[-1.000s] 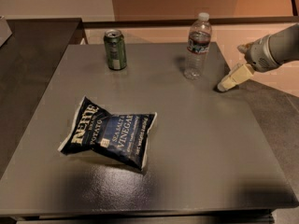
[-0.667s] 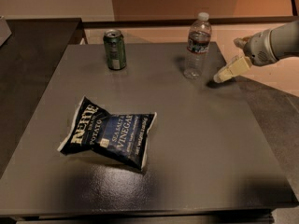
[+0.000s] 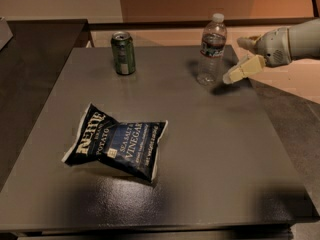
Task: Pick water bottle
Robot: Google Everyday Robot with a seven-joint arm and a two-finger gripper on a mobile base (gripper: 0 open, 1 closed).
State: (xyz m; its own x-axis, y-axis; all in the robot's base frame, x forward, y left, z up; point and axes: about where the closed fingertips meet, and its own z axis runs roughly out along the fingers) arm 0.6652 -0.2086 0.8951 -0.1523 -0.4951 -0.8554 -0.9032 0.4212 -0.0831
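Observation:
The water bottle point(image 3: 211, 49) is clear ribbed plastic with a white cap and a dark label band. It stands upright at the far right of the grey table point(image 3: 200, 134). My gripper point(image 3: 233, 60) comes in from the right edge and hovers just right of the bottle, at about its lower half, not touching it. Its cream fingers point(image 3: 242, 68) are spread apart and hold nothing.
A green soda can point(image 3: 123, 52) stands at the far left-centre of the table. A dark blue chip bag point(image 3: 116, 147) lies in the near left-centre. A dark counter point(image 3: 30, 59) runs along the left side. The table's right edge drops to the floor.
My gripper has moved left and a little farther back, closing in on the bottle's right side. The bottle, can and bag have not moved.

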